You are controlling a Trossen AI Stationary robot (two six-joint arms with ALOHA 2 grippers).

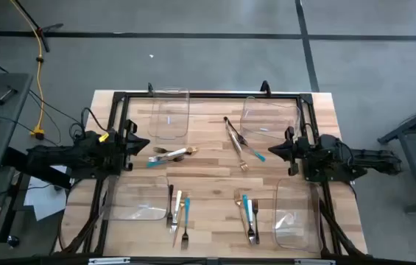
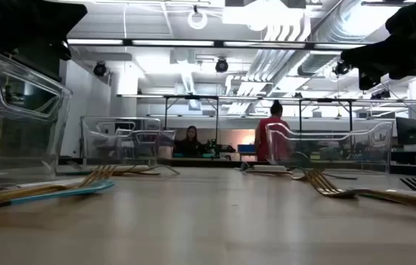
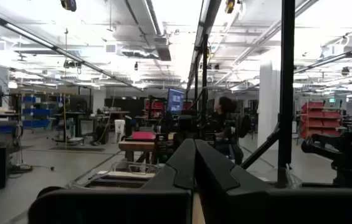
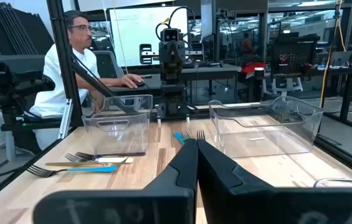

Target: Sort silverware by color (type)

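Pale wood planks make up the surface [image 1: 215, 173], which the high view lays out whole: four clear rectangular plastic bins sit near its corners, one far left [image 1: 171, 114], one far right [image 1: 269, 118], one near left [image 1: 135, 199] and one near right [image 1: 297, 217], and none visibly holds anything. The silverware lies loose between them in four clusters: teal, gold and steel pieces by the left arm [image 1: 169, 154], dark steel and gold ones beside a teal one at centre right [image 1: 238, 142], forks near the front left [image 1: 177, 211], and a teal-handled group at front right [image 1: 249, 213]. The left pincer [image 1: 143, 144] and right pincer [image 1: 273, 151] hang at mid-surface, facing each other, each pinched to a narrow point and holding nothing. The low view alone shows gold fork tines [image 2: 325, 184] lying flat and a teal handle [image 2: 60, 193] close up, with two people in the room behind. The left wrist view looks out over the room past its fingers [image 3: 182, 168], pressed together. The right wrist view shows its own fingers [image 4: 185, 165] likewise closed, the two left bins' glossy walls, forks beside them, and a seated person in white at a desk.
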